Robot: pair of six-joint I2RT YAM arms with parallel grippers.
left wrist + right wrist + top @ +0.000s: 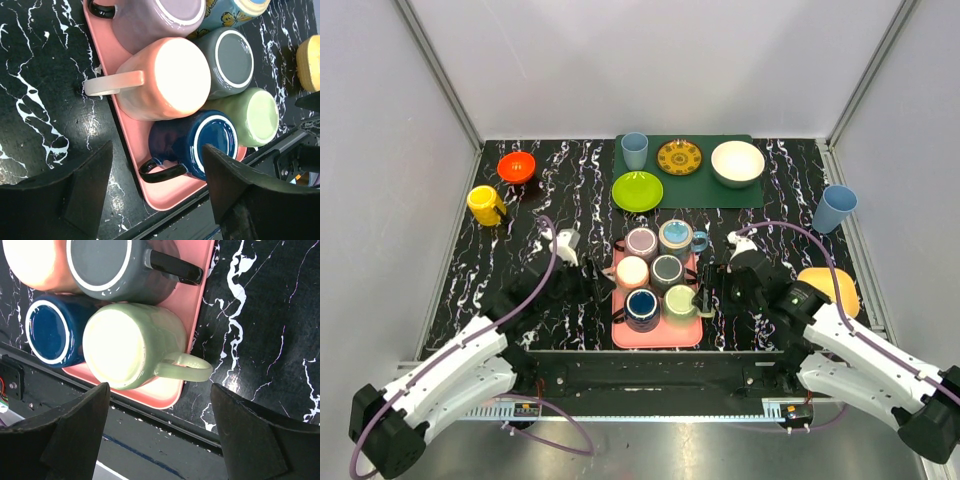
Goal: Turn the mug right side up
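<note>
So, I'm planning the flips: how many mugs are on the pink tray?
6, in two columns. Left, far to near: lilac mug, peach mug, dark blue mug. Right: butterfly-patterned mug, grey mug, pale green mug. None looks hidden.

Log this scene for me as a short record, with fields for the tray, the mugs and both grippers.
Tray: pink tray, centre front
Mugs: six on tray; peach mug, grey mug, navy mug, green mug plainly bottom up
Left gripper: open, over navy mug
Right gripper: open, over green mug
Progress: those four not yet righted
</note>
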